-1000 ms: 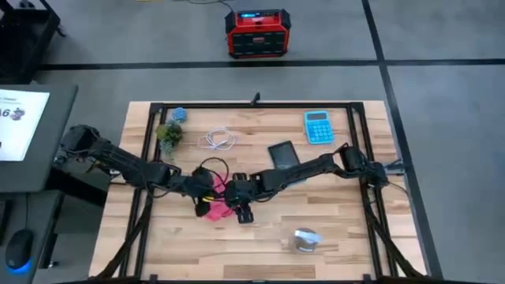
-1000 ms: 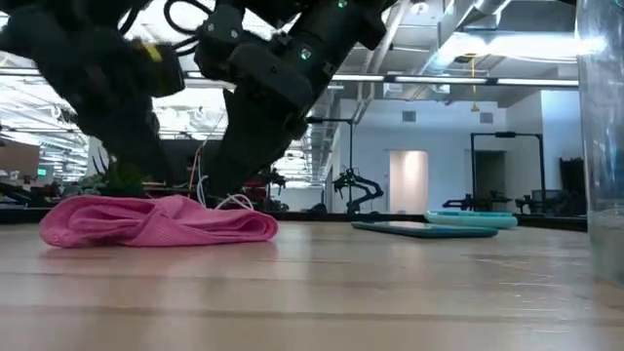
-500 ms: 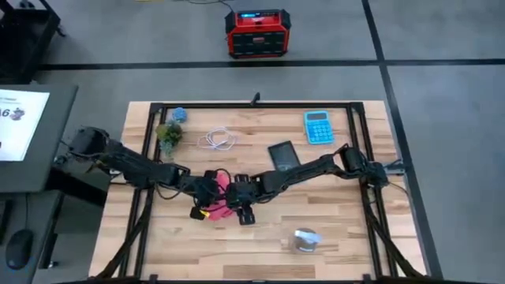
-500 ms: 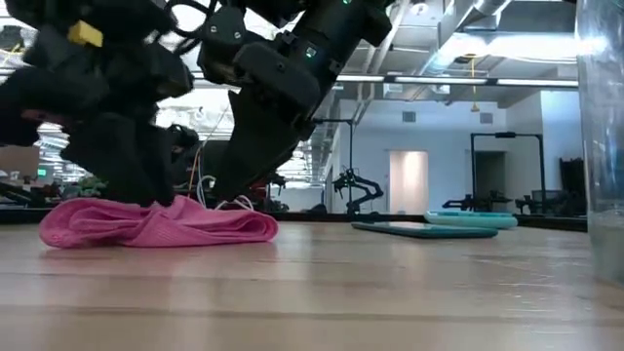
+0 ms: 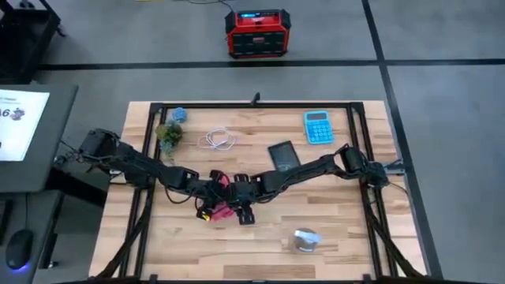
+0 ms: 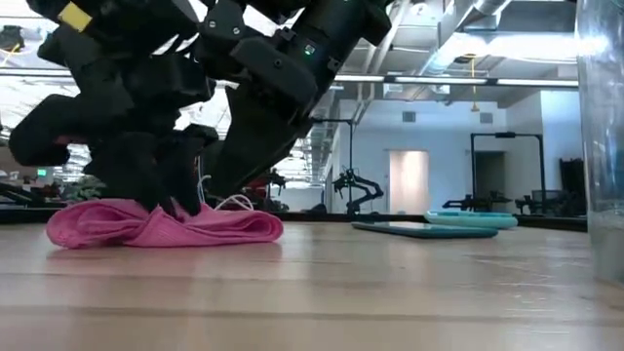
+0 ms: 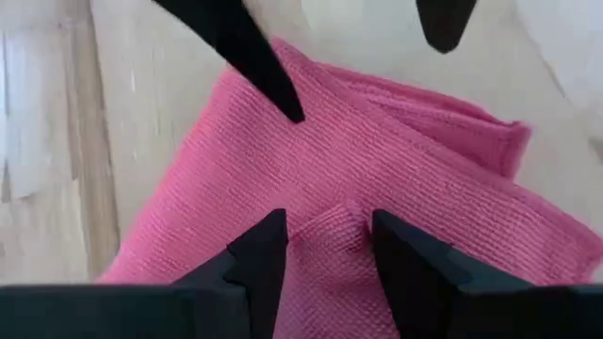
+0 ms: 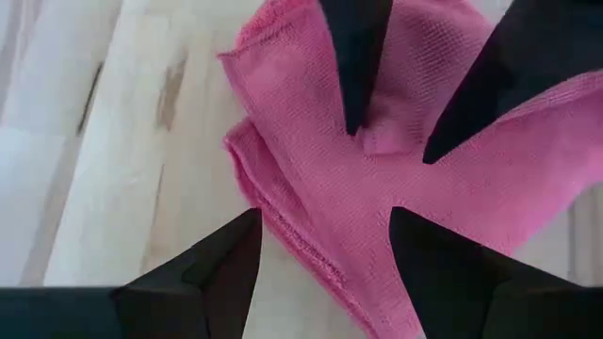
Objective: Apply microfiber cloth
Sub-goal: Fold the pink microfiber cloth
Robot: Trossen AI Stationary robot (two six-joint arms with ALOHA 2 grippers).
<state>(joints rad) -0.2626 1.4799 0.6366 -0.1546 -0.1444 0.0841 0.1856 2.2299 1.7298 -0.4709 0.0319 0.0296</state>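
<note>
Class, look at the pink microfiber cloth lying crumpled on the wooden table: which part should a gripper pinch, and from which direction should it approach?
Pinch a raised fold of the microfiber cloth, coming straight down from above. It lies low and rumpled on the table, so flat edges likely offer little to grab, while the ridge between the left gripper fingers stands up.

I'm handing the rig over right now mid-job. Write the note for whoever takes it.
Left gripper: down on the pink cloth, fingers open with a raised fold of fabric between them, not yet pinched.
Right gripper: open, low over the same cloth, from the opposite side.
Cloth: bunched and folded on the table, mid-front, between the two grippers. The phone lies farther back, bare.
Done: both arms at the cloth.
Left: grasp the cloth, lift it and apply it, presumably on the phone.
</note>
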